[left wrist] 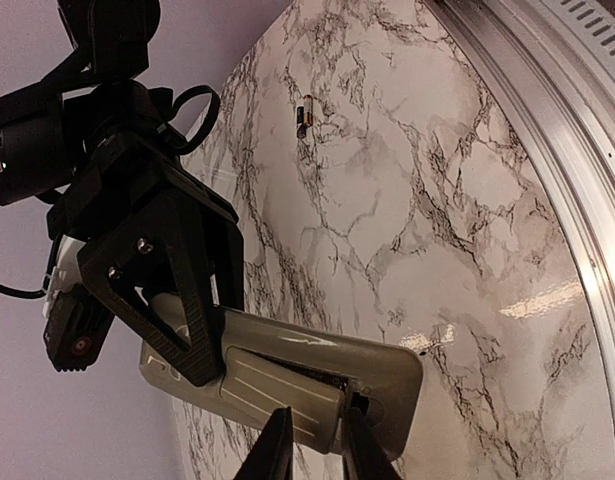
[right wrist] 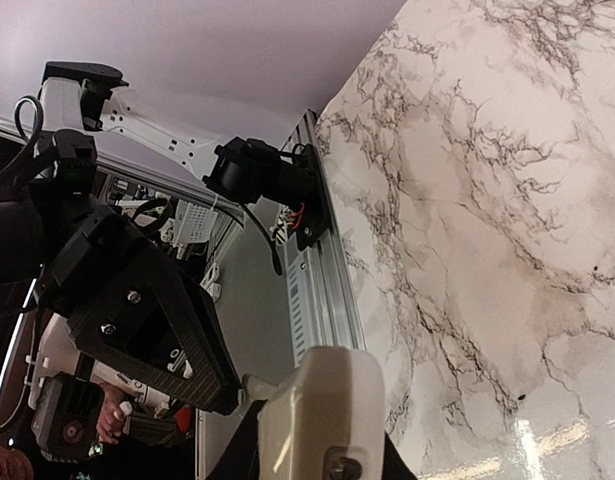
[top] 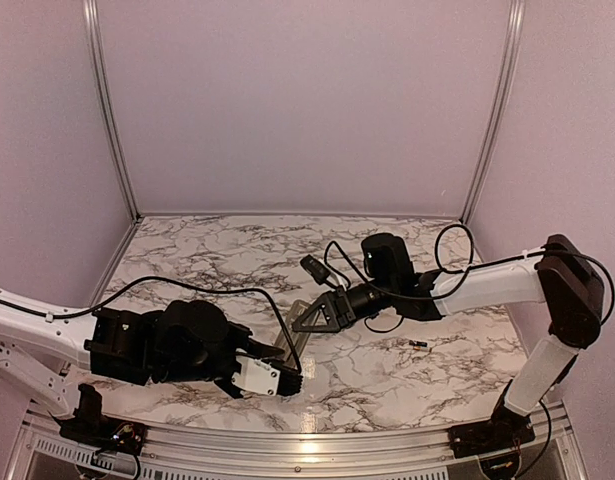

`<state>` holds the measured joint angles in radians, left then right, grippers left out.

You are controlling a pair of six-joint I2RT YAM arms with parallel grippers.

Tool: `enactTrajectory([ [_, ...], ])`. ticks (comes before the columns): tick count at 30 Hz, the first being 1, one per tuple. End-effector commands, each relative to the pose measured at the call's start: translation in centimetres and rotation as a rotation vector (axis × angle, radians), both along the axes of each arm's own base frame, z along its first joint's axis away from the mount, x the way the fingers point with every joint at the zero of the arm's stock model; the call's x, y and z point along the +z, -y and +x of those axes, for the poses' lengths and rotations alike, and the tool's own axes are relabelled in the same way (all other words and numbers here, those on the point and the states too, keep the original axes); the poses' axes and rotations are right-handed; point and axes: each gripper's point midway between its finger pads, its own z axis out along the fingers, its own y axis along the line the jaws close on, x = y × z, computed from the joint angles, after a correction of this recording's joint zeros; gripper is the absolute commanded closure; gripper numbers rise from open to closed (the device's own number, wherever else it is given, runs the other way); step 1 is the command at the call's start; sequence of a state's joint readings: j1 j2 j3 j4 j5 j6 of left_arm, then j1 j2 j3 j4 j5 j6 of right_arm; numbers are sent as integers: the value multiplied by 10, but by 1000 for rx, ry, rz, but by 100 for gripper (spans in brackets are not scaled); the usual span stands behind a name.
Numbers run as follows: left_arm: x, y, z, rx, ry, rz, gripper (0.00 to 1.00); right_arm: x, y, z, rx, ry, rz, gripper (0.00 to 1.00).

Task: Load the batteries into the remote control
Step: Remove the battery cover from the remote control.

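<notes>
Left arm extends over the near-left of the marble worktop, reaching rightward from its base at the bottom-left corner, with the bulky black wrist well above the surface. Left claw is slightly open at the battery cover of the remote control; in the left wrist view both dark fingertips are at that cover. The remote's grey-beige back faces that camera, showing a ribbed panel with a dark gap along its edge. Right arm: base at near-right, lower link rising steeply to an elbow at the far right, white forearm running left toward centre, wrist angled down. Right claw, with black triangular fingers, clamps one end of the remote, one finger across the back, the other hidden behind the body. So only the right claw grips the handset, which spans between both claws near the worktop's centre, slightly left. In the top view it shows edge-on as a thin tilted strip; it is held well clear of the surface. In the right wrist view the rounded pale end of the remote sits between that claw's own fingers, with the left claw's black frame just behind it. Two batteries lie loose side by side on the worktop, well apart from the remote, to the right of centre and below the right forearm. They are small dark cells with lighter ends, touching neither claw. Black cables loop over both wrists.
</notes>
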<state>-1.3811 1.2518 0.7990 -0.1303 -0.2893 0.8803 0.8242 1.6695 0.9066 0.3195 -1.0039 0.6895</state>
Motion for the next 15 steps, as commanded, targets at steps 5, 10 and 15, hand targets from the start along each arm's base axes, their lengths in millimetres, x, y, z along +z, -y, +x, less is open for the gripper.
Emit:
enactTrajectory([
  [5,9,-2,16,72,36,-60,79,3,4,-9,48,-68,4,100],
  [10,-2,-3,17,85,29,-31,77,9,10,-4,27,-85,33,100],
  [15,-6,-2,21,106,36,-12,73,10,11,-4,21,-96,43,100],
])
